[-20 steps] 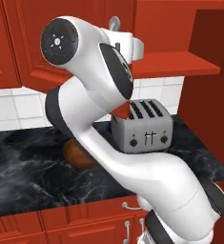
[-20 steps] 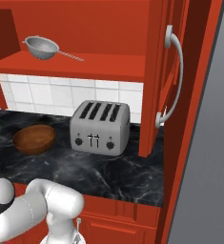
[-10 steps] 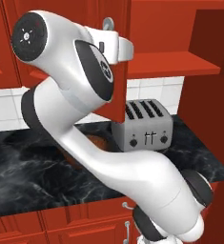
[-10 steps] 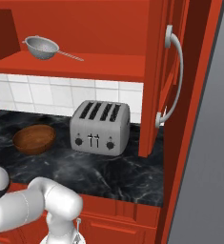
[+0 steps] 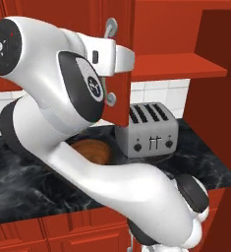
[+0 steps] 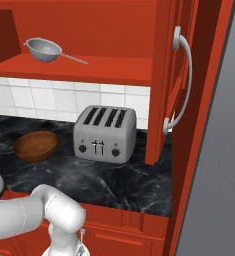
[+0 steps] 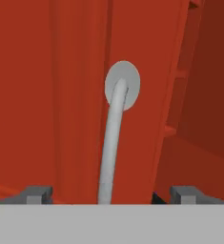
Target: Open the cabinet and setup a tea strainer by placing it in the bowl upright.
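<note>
The fingers (image 7: 111,193) sit spread apart in the hand view, one grey tip at each lower corner, with the long curved silver handle (image 7: 111,152) of a door of the cabinet (image 7: 75,95) running up between them to its round mount. Neither tip visibly touches the handle, so they stand open around it and hold nothing.

In the left base view the white arm (image 5: 63,103) rises from the lower right and bends high to the left, its hand up against the edge of the left cabinet door (image 5: 118,74), which stands swung out over the desk (image 5: 18,182). The upper end of that door's handle (image 5: 110,25) shows just above the hand.

On the black marbled desk the bowl (image 6: 35,146) rests towards the left end, upright and brown, well apart from the cabinet shelf above. Just beside it, nearer the middle of the desk, stands the silver four-slot toaster (image 6: 105,133), its front with its knobs and levers facing the robot.

Behind both runs a white tiled wall (image 6: 49,99). Above that, the red shelf (image 6: 89,67) inside the cabinet carries the tea strainer (image 6: 43,50), near the shelf's left end, basket upright and its thin handle reaching right. At the right end, the right door (image 6: 164,80) stands wide open, its handle (image 6: 183,75) facing outward.
</note>
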Motion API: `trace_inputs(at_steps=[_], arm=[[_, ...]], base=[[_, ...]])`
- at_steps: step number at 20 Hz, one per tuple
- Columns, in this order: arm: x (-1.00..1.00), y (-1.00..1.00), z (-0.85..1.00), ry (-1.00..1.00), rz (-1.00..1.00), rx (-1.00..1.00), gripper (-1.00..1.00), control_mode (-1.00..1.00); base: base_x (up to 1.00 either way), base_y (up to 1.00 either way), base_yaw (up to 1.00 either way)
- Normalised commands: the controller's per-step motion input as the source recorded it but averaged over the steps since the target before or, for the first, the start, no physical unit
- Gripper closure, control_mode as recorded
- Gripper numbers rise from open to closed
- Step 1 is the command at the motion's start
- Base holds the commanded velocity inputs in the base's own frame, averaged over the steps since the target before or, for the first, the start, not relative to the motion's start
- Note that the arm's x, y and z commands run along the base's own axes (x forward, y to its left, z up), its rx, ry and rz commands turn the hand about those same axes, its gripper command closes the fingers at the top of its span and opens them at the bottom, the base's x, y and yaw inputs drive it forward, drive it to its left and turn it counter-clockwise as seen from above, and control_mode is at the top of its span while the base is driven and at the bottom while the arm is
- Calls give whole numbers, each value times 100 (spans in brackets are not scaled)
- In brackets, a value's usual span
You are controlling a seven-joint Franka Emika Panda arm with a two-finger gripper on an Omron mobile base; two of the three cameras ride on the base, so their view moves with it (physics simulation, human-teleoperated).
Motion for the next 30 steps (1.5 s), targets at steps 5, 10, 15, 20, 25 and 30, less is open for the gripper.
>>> trace_inputs(at_steps=[5, 10, 15, 20, 25, 30], arm=[[-100, -63, 0, -1, -7, 6, -100, -100], [-92, -51, 0, -1, -1, 17, -100, -100], [-24, -60, -7, 3, 0, 22, -100, -100], [-9, -77, -26, 8, 0, 48, -100, -100], [0, -92, -9, 22, 1, 52, -100, -100], [-5, -50, -2, 15, 2, 53, -100, -100]], base=[[0, 0, 0], [0, 0, 0], [0, 0, 0], [0, 0, 0], [0, 0, 0], [0, 0, 0]])
